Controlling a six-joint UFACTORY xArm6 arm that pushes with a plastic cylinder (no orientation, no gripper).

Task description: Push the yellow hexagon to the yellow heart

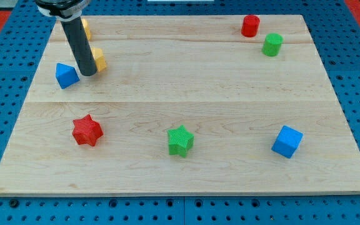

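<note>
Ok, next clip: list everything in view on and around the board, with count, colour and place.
Wooden board: one, light wood, fills most of the view.
Pegboard surface: blue, perforated, around the board.
Red cylinder: one, red, top right.
Green cylinder: one, green, just below and right of the red cylinder.
Blue cube: one, blue, lower right.
Green star: one, green, bottom centre.
Red star: one, red, lower left.
Blue block: one, blue, shape unclear, left edge.
Yellow block: one, yellow, right of the rod, partly hidden.
Second yellow block: one, yellow, top left, mostly hidden behind the rod.
Rod: one, dark, top left; my tip sits between the blue block and the yellow block.
</note>
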